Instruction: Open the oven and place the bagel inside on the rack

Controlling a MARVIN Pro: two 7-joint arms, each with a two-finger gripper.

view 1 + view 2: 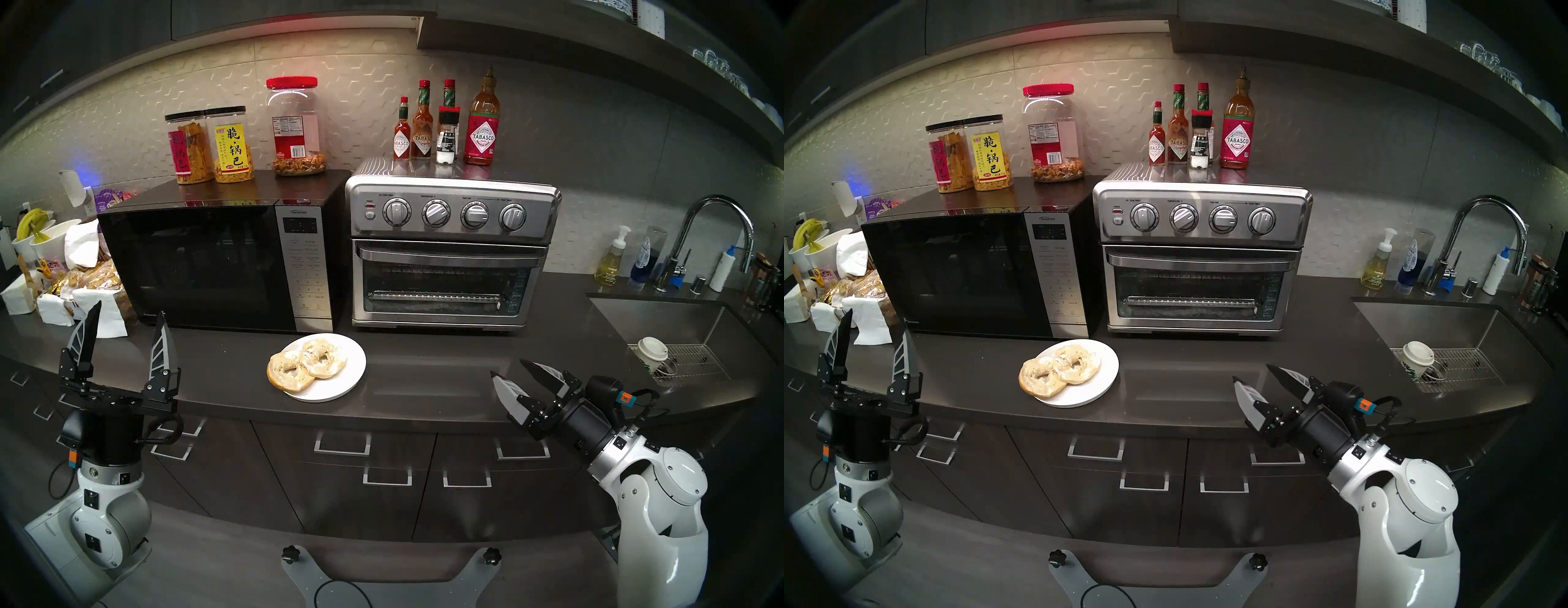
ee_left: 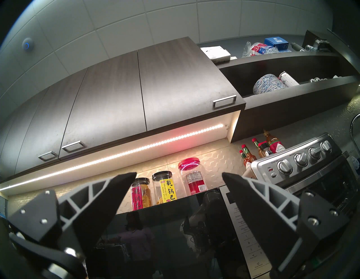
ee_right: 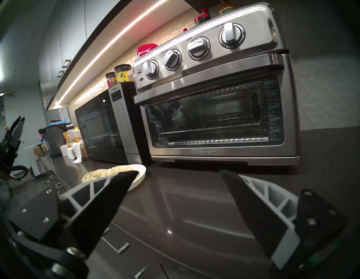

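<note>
The steel oven [image 1: 449, 250] [image 1: 1202, 259] [image 3: 214, 93] stands on the counter with its glass door shut; its bar handle [image 1: 449, 253] runs across the top of the door. Behind the glass the wire rack [image 1: 435, 298] [image 3: 216, 141] shows. Two bagel [image 1: 305, 365] [image 1: 1057, 368] halves lie cut face up on a white plate [image 1: 345, 375] in front of the microwave's right end. My left gripper [image 1: 129, 318] [image 2: 179, 176] is open, pointing up at the counter's left edge. Empty and open, my right gripper [image 1: 507, 367] [image 3: 179, 172] hovers over the counter's front edge, right of the plate.
A black microwave [image 1: 212, 263] with snack jars [image 1: 212, 146] on top stands left of the oven. Sauce bottles [image 1: 445, 123] stand on the oven's top. Bread bags and napkins [image 1: 85, 288] crowd the far left. A sink [image 1: 679, 335] with a paper cup lies right.
</note>
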